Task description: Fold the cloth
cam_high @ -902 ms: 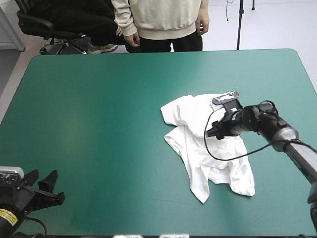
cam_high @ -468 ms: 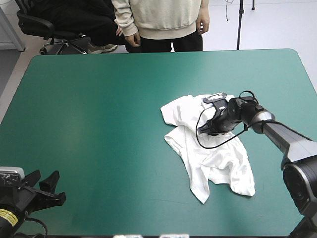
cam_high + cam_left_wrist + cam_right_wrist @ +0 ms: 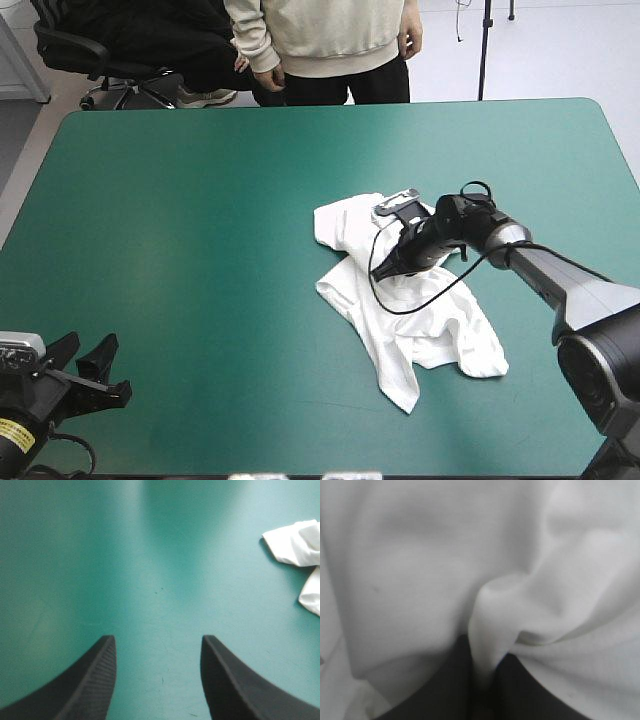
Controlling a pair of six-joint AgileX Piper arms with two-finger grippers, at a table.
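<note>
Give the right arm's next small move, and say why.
Probably drag the right gripper a little to the left: it is shut on a ridge of the T-shirt, which lies crumpled, and the left gripper stands open, far from the cloth. Dragging may help straighten it.

t-shirt (image 3: 430,320) on table (image 3: 200,200) right of centre, right hand (image 3: 381,273) on it, left hand (image 3: 88,352) well apart — near-left corner

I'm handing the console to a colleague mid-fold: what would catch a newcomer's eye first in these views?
The crumpled white short-sleeved T-shirt stands out, lying right of centre on the teal-green table cover. The right gripper, with its broad black fingers, sits on the shirt's far half, shut on a raised fold of the cloth. The left gripper hovers open at the near left corner, well apart from the shirt.
</note>
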